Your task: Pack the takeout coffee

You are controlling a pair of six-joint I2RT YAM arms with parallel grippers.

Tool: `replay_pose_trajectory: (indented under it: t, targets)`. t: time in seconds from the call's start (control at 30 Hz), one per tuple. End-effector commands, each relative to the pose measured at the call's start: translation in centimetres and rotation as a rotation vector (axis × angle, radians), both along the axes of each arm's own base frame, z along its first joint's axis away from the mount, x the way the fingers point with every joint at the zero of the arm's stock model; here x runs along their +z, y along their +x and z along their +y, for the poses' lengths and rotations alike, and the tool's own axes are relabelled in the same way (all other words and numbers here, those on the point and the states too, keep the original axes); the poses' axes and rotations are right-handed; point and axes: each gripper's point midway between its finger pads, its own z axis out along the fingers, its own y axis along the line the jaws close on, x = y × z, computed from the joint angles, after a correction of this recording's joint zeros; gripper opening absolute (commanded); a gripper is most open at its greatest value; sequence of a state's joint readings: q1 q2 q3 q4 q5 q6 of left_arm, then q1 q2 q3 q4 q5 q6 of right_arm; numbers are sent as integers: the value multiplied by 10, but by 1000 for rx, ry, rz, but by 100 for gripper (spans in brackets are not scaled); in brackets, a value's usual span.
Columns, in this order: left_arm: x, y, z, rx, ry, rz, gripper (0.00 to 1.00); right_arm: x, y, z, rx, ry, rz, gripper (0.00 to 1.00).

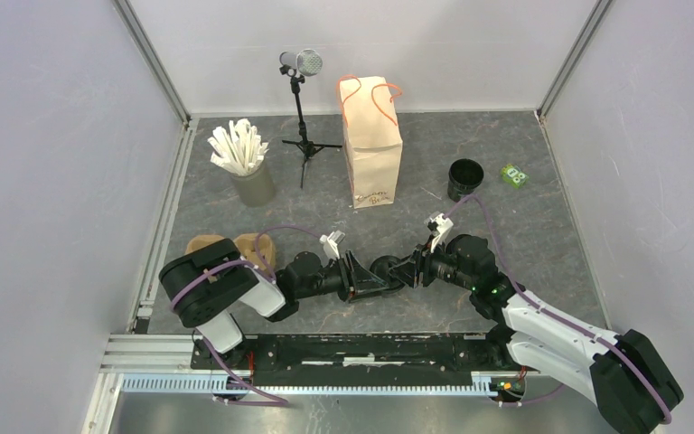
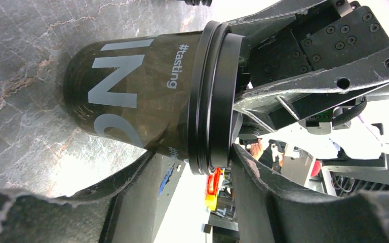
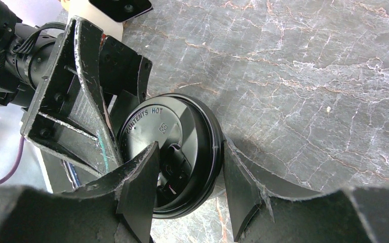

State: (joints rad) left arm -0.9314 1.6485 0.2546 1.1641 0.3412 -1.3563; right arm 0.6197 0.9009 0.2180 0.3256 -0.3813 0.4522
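Cup (image 2: 131, 96), glossy black, ridged round lid (image 3: 182, 126): right pincer (image 3: 190, 152) pinches its rim; left pincer (image 2: 192, 152) straddles it, grip unclear.

Marbled table (image 1: 524, 244), coffee cup (image 1: 384, 268), paper bag (image 1: 372, 154), tripod (image 1: 306, 145)

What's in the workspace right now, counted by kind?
Lidded black cup: 1
Second black cup: 1
Grey cup of white sticks: 1
Paper bag: 1
Microphone on stand: 1
Green packet: 1
Brown cup tray: 1
Total: 7
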Motion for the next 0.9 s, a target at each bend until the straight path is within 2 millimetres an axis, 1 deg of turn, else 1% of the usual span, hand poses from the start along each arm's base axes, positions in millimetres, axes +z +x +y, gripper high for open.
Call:
replay_pose_trajectory:
  t: [0.0,0.13,0.23,0.3,0.37,0.43,0.6,0.77,0.87]
  targets:
    - [-17,7,7,55,72,-6,54,-58,-26,-22,3,-146,153,53]
    - [-26,8,12,67,129,-14,52,-61,-28,-23,2,-146,159,53]
    - [-19,9,12,63,132,-40,52,-57,-27,-20,11,-134,153,53]
    - [-14,11,10,53,147,-65,55,-50,-23,-17,7,-125,143,54]
    - [-5,14,7,45,167,-101,58,-39,-17,-14,-1,-118,129,60]
    - [7,19,6,46,193,-141,63,-20,-7,-10,-10,-108,97,67]
    - [31,33,12,69,286,-241,72,17,13,-5,-31,-118,26,75]
    - [49,39,22,91,346,-312,76,37,19,-3,-36,-110,-6,81]
    - [58,41,29,94,392,-350,80,39,19,-5,-36,-138,-3,84]
